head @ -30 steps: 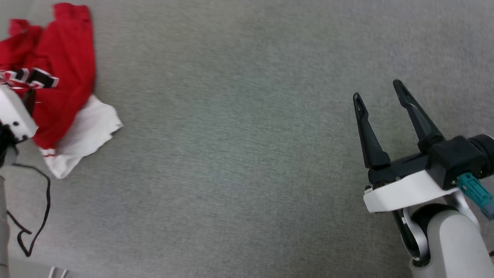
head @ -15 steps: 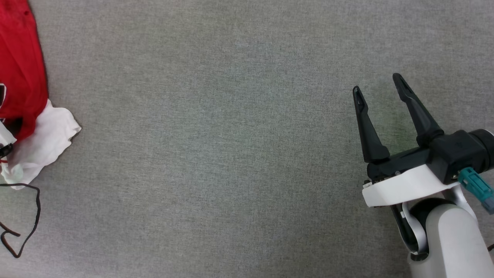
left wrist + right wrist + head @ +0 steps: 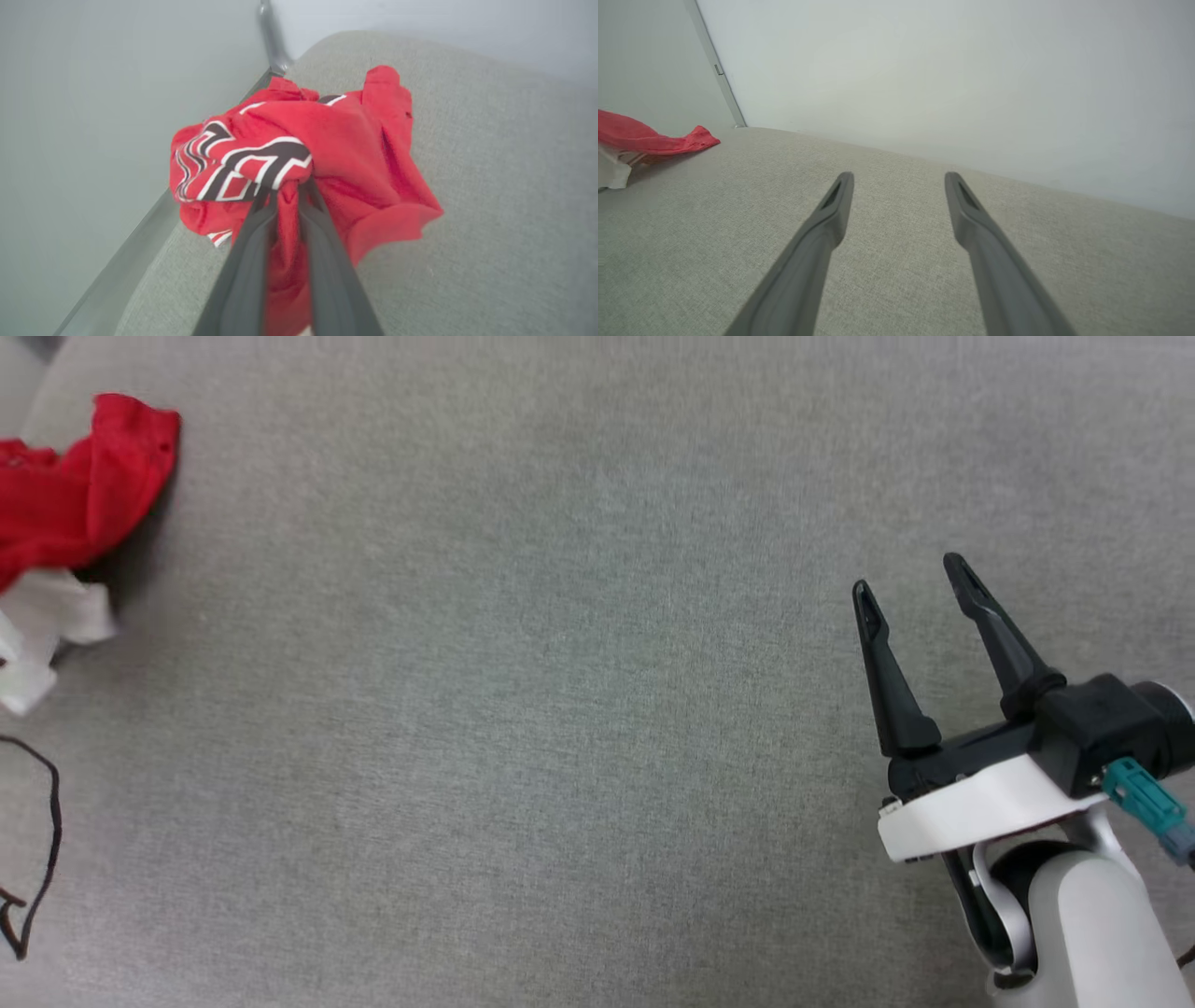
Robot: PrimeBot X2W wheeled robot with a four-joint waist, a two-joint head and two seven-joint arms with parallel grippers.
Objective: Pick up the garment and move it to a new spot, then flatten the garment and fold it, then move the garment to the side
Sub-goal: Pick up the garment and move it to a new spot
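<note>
The garment point(image 3: 355, 154) is a crumpled red shirt with black-and-white print, bunched near the grey surface's corner. In the left wrist view my left gripper point(image 3: 287, 189) has its two dark fingers pinched together on a fold of the red cloth. In the head view the garment point(image 3: 75, 504) lies at the far left edge, red above a white part. In the right wrist view it shows as a low red strip point(image 3: 649, 140) at the left. My right gripper point(image 3: 910, 574) hovers open over bare grey fabric at the right, holding nothing, its fingers point(image 3: 831, 210) spread wide.
The work surface is grey woven fabric point(image 3: 560, 709). A loose black cable point(image 3: 47, 831) loops at the lower left. A pale wall point(image 3: 948, 70) and a metal edge strip point(image 3: 714, 70) border the surface's far side.
The head camera has shifted, so the garment's place in view changes. The garment looks more bunched now, with less white cloth spread out. The right gripper stays open in about the same place.
</note>
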